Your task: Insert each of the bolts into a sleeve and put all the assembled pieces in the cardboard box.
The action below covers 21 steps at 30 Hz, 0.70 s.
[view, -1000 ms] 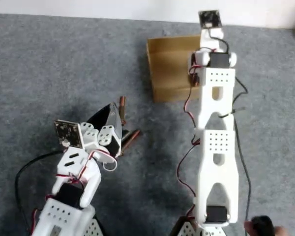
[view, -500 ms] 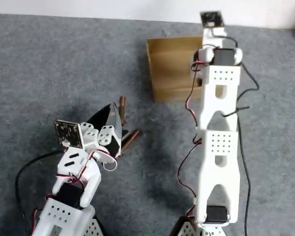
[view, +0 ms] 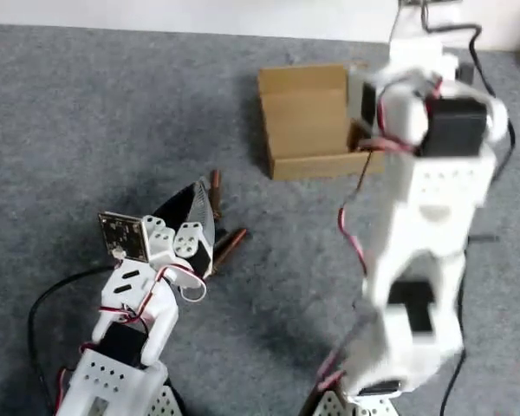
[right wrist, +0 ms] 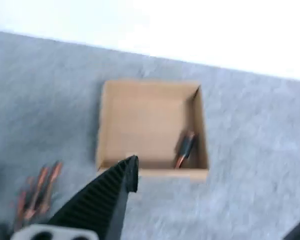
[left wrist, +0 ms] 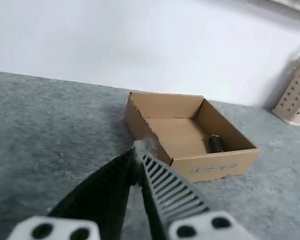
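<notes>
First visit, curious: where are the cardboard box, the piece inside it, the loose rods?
cardboard box (right wrist: pixel 140 120): right wrist view, bare floor.
piece inside (right wrist: pixel 184 148): right wrist view, its middle.
loose rods (view: pixel 231 243): high view, one rod's shaft.

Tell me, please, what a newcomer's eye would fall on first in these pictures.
Probably the right arm, looming large in the high view beside the cardboard box. Next comes the single dark-and-copper piece lying in that box. The left gripper is shut, close to the loose copper-coloured pieces.

The cardboard box (right wrist: pixel 140 117) holds one assembled piece (right wrist: pixel 184 149) — loose bolts (right wrist: pixel 37 192) lie outside on the carpet (right wrist: pixel 250 165).
</notes>
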Each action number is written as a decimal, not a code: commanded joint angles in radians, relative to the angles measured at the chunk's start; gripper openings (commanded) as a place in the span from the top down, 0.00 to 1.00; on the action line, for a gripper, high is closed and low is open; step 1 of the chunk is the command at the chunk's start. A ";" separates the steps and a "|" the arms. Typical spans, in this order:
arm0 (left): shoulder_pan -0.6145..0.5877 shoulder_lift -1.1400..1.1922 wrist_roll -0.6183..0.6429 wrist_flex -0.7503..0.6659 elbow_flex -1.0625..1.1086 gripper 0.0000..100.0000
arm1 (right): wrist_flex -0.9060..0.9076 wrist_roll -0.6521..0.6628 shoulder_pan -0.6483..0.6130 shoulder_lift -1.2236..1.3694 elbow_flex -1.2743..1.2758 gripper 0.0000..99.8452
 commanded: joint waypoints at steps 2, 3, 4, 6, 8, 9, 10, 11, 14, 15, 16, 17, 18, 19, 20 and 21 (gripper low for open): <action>-0.007 -0.005 -0.127 0.005 -0.015 0.99 | -0.010 -0.014 -0.064 -0.545 0.561 0.54; -0.007 -0.005 -0.143 0.005 -0.015 0.99 | -0.031 -0.008 -0.068 -0.638 0.671 0.54; -0.007 -0.005 -0.149 0.005 -0.015 0.99 | -0.058 -0.003 -0.068 -0.730 0.785 0.54; -0.007 -0.005 -0.152 0.005 -0.016 0.99 | -0.107 -0.006 -0.068 -0.895 1.015 0.54; -0.008 -0.007 -0.153 0.006 -0.019 0.99 | -0.153 -0.005 -0.068 -1.030 1.247 0.54; -0.012 -0.007 -0.153 0.009 -0.031 0.99 | -0.180 -0.005 -0.068 -1.087 1.356 0.54; -0.022 -0.007 -0.153 0.037 -0.048 0.99 | -0.216 -0.005 -0.068 -1.138 1.455 0.54; -0.042 -0.007 -0.152 0.086 -0.077 0.99 | -0.251 -0.005 -0.065 -1.179 1.547 0.54; -0.111 -0.007 -0.152 0.284 -0.189 0.99 | -0.354 -0.005 -0.070 -1.257 1.692 0.54; -0.136 -0.005 -0.152 0.344 -0.226 0.99 | -0.384 -0.005 -0.070 -1.265 1.709 0.54; -0.153 -0.005 -0.149 0.390 -0.257 0.99 | -0.418 -0.008 -0.070 -1.262 1.721 0.54; -0.160 -0.005 -0.149 0.416 -0.275 0.99 | -0.456 -0.009 -0.071 -1.254 1.730 0.54; -0.160 -0.005 -0.149 0.428 -0.285 0.99 | -0.498 -0.009 -0.073 -1.241 1.736 0.54; -0.160 -0.005 -0.149 0.433 -0.286 0.99 | -0.541 -0.011 -0.087 -1.218 1.747 0.54; -0.159 -0.005 -0.149 0.433 -0.286 0.99 | -0.581 -0.011 -0.111 -1.188 1.778 0.54; -0.159 -0.005 -0.150 0.433 -0.286 0.99 | -0.618 -0.011 -0.131 -1.153 1.816 0.54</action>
